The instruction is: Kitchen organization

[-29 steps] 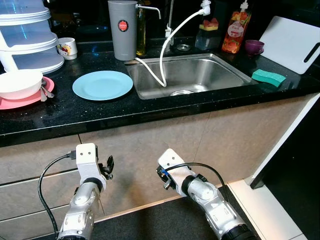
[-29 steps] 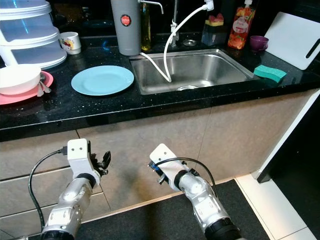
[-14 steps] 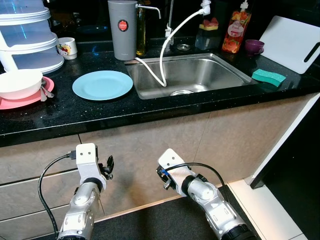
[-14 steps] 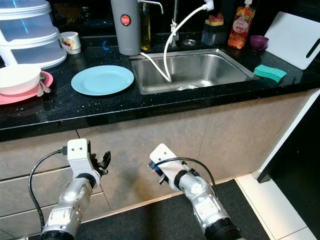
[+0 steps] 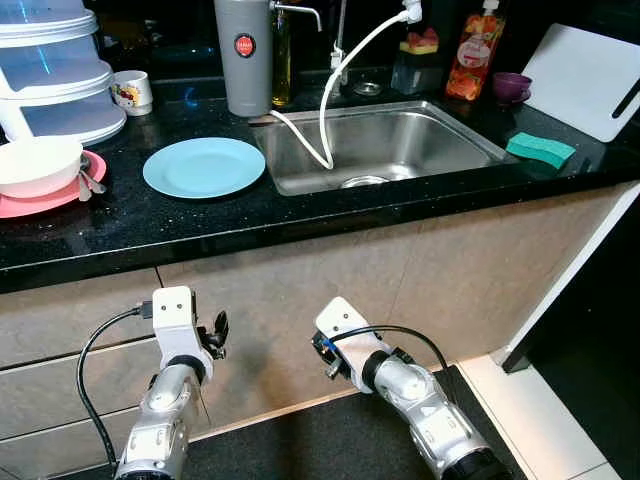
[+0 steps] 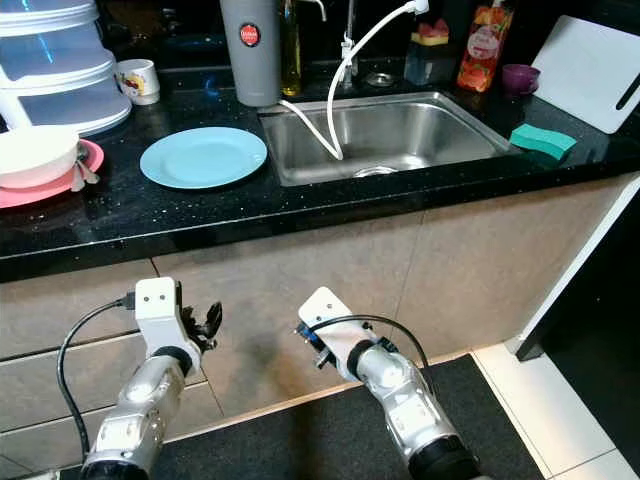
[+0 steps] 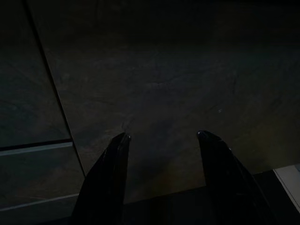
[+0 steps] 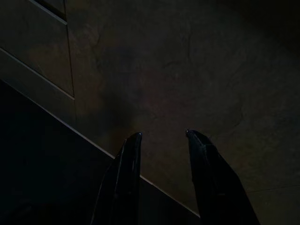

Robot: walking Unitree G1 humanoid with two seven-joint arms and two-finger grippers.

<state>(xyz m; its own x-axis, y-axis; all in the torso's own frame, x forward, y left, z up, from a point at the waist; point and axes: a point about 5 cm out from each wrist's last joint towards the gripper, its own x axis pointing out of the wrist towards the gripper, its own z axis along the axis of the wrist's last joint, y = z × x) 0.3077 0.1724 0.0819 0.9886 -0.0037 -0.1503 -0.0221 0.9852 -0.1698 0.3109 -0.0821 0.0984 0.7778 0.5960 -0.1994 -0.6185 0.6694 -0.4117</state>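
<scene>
Black speckled surface point(image 5: 200, 225) ran across the scene before me, above beige cabinet fronts point(image 5: 330, 270). Set into it was a steel sink point(image 5: 385, 145), with a white hose point(image 5: 335, 90) curving down into the basin. At the far right a white cutting board point(image 5: 585, 75) leaned upright. At the far left stood a stacked translucent container point(image 5: 55, 70), with a small printed mug point(image 5: 130, 92) just beside it. Between that and the sink lay a light blue plate point(image 5: 205, 167), flat on the surface. A white bowl point(image 5: 38, 165) sat on a pink plate point(image 5: 50, 200) near the left edge, with spoons point(image 5: 90, 182) resting against it. A tall grey canister point(image 5: 245, 58) stood behind the sink's left corner. Behind the sink stood a red-orange soap bottle point(image 5: 472, 55) and, further right, a small purple cup point(image 5: 512, 88). A green sponge point(image 5: 540, 150) lay on the surface to the sink's right.

Below the surface, both my arms hung low in front of the cabinets. My left jaws point(image 7: 161, 138) were parted with nothing between them, facing a dim cabinet panel. My right jaws point(image 8: 161, 136) likewise stood apart and empty, pointed at the cabinet base where it met the dark floor mat point(image 6: 300, 440).
</scene>
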